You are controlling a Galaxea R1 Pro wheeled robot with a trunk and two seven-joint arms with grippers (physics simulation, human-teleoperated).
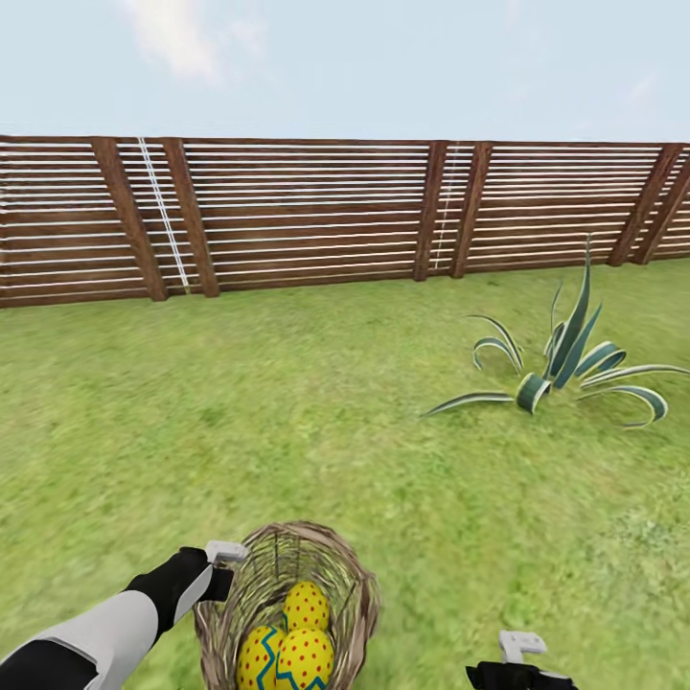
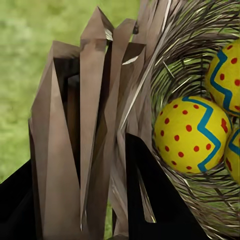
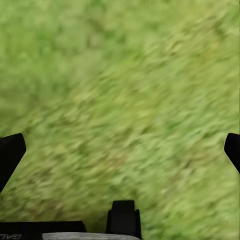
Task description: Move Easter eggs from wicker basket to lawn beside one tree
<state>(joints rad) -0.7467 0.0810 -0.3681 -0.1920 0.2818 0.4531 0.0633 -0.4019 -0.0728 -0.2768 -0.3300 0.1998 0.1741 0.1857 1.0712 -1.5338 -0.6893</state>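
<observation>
A wide lawn (image 1: 287,412) runs back to a slatted wooden fence (image 1: 307,216), with a spiky striped plant (image 1: 565,359) well to the right of the basket (image 1: 350,585) and no tree in sight. The basket sits near the camera with all three eggs (image 1: 287,647) inside, so nothing is placed yet. The left gripper (image 1: 222,567) seems clamped on the basket's rim, though the close view is cluttered; the right gripper (image 3: 120,150), right of the basket, is spread wide and empty over grass.

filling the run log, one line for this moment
eggs: three in basket | left claw: at basket rim | right claw: open over lawn
</observation>
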